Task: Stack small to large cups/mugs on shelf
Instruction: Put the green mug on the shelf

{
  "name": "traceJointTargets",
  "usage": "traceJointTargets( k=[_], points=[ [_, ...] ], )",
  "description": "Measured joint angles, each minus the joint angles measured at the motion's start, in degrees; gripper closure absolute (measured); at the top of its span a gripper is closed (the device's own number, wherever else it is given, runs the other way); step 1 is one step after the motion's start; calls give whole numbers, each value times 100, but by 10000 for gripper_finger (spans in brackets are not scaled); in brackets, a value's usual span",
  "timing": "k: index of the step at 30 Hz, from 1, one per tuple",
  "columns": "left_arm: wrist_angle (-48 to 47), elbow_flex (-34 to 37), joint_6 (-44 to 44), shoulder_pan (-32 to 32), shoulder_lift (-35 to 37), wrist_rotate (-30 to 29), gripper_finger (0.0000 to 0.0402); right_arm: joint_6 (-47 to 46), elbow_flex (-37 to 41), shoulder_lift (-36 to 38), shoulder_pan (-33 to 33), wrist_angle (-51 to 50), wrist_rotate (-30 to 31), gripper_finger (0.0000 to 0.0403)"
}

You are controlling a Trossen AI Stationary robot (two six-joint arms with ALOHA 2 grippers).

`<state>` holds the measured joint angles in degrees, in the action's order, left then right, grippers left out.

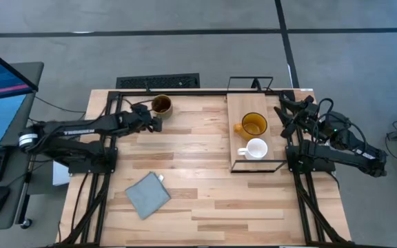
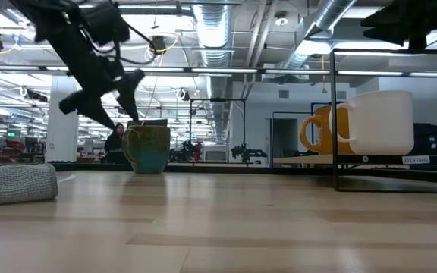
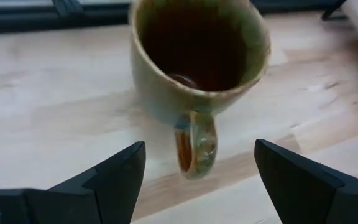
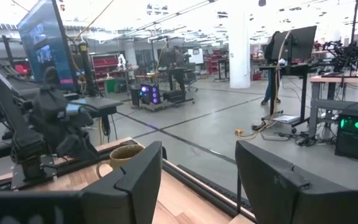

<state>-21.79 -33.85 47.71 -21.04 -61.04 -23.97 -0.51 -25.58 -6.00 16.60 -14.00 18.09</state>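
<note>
1. Grey-blue folded cloth (image 1: 147,195) lies nearest on the desk (image 1: 198,213), at about seven o'clock, no part of the job.
2. Over at eleven o'clock, the left gripper (image 3: 197,165) hovers just short of the dark brown-olive mug (image 3: 197,62), fingers spread wide and empty either side of its handle, seemingly lined up for a grab.
3. On the shelf (image 1: 236,114) at two o'clock, the amber-yellow mug (image 1: 253,125) and small white mug (image 1: 256,149) stand side by side, not nested yet.
4. Right gripper (image 4: 197,180) waits above the shelf's right side, fingers apart, holding nothing.
</note>
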Motion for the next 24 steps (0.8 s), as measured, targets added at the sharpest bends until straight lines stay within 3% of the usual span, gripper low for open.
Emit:
traceJointTargets(
  k=[7,18,24],
  points=[
    [942,0,-120,23,-932,295,109,35,0,0,2,-2,2,177],
    [795,-4,-241,-30,-1016,175,112,50,0,-2,2,-2,2,177],
    [800,-4,-325,-57,-1016,184,163,48,0,-2,2,-2,2,177]
  ],
)
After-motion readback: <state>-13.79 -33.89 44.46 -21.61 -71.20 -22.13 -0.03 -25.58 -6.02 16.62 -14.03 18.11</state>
